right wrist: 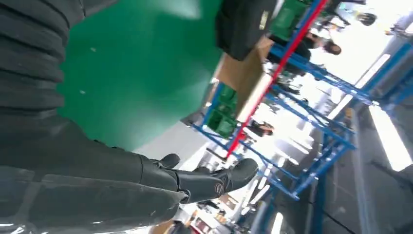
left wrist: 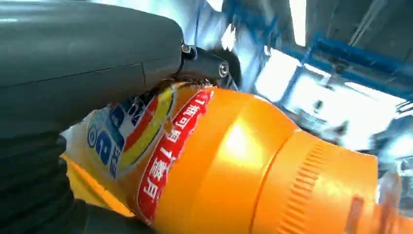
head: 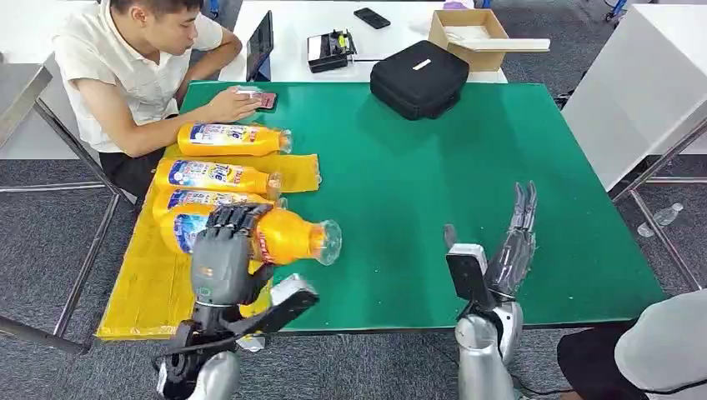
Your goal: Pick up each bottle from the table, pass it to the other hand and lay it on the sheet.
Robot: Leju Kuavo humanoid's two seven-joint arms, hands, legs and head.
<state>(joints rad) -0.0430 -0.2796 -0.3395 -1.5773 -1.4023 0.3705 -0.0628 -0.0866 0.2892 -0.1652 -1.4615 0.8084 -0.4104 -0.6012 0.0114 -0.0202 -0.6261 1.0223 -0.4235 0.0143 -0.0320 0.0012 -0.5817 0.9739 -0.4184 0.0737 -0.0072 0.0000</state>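
My left hand (head: 223, 254) grips an orange bottle (head: 283, 237) lying sideways above the yellow sheet (head: 150, 283), its clear cap pointing right over the green table (head: 433, 167). Close up, the held bottle (left wrist: 234, 165) shows its red and blue label under my left hand (left wrist: 87, 68). Three more orange bottles lie on the sheet: one at the far end (head: 233, 139), a second (head: 218, 177) and a third (head: 204, 200) just behind my left hand. My right hand (head: 504, 250) stands open over the table's near right part with fingers straight, and holds nothing (right wrist: 204, 180).
A person (head: 133, 67) sits at the table's far left corner, with a hand on a phone (head: 260, 100). A black bag (head: 419, 77) lies at the far edge. A cardboard box (head: 471, 35) and devices stand on the white table behind. Another person's knee (head: 659, 350) is at lower right.
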